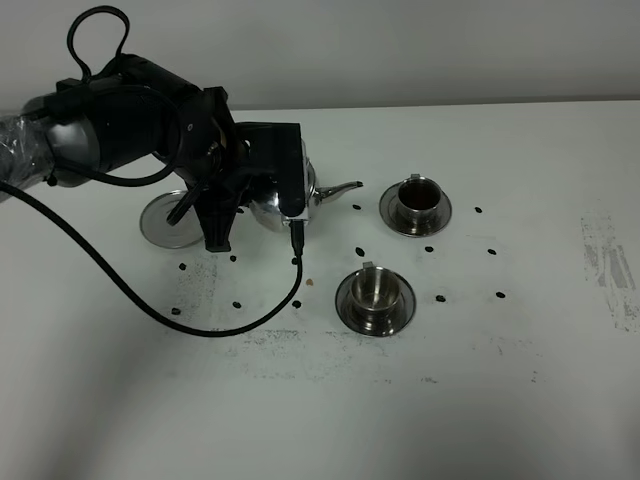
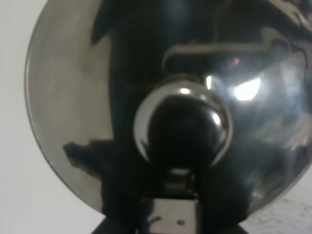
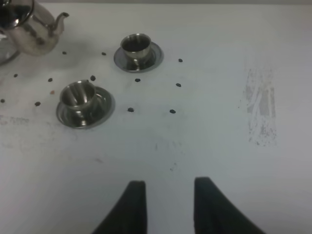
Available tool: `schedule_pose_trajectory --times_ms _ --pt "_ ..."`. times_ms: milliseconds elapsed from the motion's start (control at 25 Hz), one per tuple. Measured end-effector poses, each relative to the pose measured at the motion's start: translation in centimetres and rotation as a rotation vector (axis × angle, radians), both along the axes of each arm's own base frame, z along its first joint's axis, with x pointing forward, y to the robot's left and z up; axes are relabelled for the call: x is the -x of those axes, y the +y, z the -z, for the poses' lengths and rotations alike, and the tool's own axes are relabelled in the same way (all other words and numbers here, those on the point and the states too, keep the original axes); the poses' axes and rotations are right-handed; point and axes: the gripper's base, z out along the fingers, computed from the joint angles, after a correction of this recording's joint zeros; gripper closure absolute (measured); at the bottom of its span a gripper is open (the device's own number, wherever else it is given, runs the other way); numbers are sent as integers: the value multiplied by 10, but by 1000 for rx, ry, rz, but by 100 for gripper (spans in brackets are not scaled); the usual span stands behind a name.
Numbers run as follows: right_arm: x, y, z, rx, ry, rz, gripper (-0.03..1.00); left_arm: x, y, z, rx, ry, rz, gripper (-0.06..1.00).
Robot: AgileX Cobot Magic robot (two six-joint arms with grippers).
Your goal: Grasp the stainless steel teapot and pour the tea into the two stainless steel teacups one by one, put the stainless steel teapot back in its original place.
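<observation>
The stainless steel teapot (image 1: 290,196) is held by its handle in my left gripper (image 1: 252,186), roughly upright, its spout (image 1: 345,187) pointing right toward the far teacup (image 1: 416,194). In the left wrist view its lid and knob (image 2: 183,124) fill the picture and the jaws are hidden. The empty round saucer (image 1: 166,220) lies just left of the pot. The far teacup looks dark inside. The near teacup (image 1: 374,288) on its saucer looks shiny inside. My right gripper (image 3: 168,197) is open and empty, well back from the cups (image 3: 135,46) (image 3: 78,95) and the teapot (image 3: 34,29).
Small dark specks (image 1: 438,298) lie scattered on the white table around the cups. A black cable (image 1: 230,328) loops over the table in front of the left arm. A scuffed grey patch (image 1: 610,268) marks the right side.
</observation>
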Motion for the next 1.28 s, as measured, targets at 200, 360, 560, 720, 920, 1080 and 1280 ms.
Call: schedule_pose_trajectory --times_ms 200,360,560,720,920,1080,1280 --pt "0 0 0 0 0 0 74 -2 -2 -1 -42 -35 116 77" --pt "0 0 0 0 0 0 74 -3 -4 -2 -62 -71 190 77" --pt "0 0 0 0 0 0 74 -2 -14 -2 -62 -100 241 77" --pt "0 0 0 0 0 0 74 0 -24 13 -70 -80 267 77" --pt "0 0 0 -1 0 -1 74 2 -31 26 -110 -59 336 77" --pt "0 0 0 -2 0 -1 74 2 -33 26 -158 -72 429 77" --pt "0 0 0 -2 -1 -1 74 1 -31 26 -263 -112 556 77"
